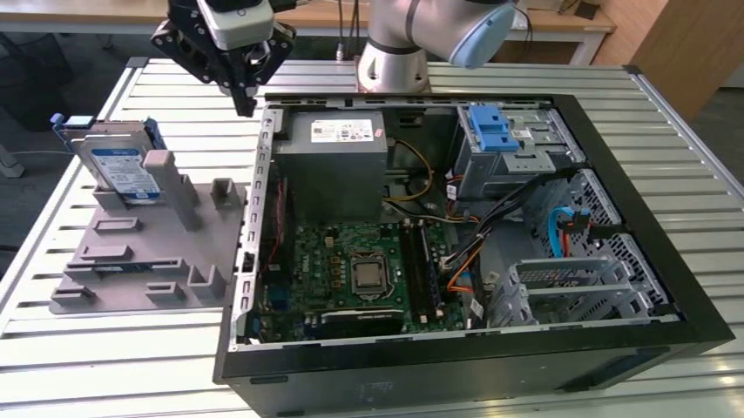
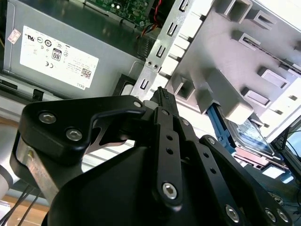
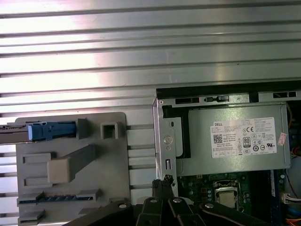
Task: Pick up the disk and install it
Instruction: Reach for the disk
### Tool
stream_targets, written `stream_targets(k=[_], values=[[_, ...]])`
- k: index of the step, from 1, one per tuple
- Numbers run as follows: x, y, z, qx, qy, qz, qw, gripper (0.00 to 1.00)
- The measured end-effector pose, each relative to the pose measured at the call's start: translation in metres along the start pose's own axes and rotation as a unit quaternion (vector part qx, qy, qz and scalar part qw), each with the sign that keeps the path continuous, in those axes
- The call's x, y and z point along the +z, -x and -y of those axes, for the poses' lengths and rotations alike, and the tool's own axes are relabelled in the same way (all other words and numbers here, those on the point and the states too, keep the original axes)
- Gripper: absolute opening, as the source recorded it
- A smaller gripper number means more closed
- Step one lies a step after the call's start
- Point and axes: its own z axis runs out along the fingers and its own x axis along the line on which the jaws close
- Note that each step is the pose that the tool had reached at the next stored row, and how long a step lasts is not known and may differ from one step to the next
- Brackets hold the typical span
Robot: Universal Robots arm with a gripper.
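Disk [image 1: 122, 165] is stood on edge in a slot of the grey fixture [image 1: 152, 252], at the exterior view's left, apparently so that its upper edge and blue rails are left exposed for grasping. The hand [image 1: 244, 103] is held above the case [image 1: 465, 370] wall nearest the fixture, fingers pressed together with nothing gripped. Open room is seen above the disk, and the slatted surface [image 1: 70, 348] extends beyond the fixture.

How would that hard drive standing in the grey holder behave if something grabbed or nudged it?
The disk looks like a rigid metal slab, so it is probably stiff and heavy for its size. It stands on edge in the grey holder, so a sideways nudge might tip it.
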Motion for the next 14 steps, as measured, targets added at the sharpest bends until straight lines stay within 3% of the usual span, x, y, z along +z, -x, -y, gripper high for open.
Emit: stream_targets(k=[9, 14], values=[[0.0007, -0.0068, -0.0019, 0.000, -0.0002, -0.0022, 1.0000, 0.11], [0.0012, -0.0154, -0.0051, 0.000, -0.0003, -0.0047, 1.0000, 0.11]])
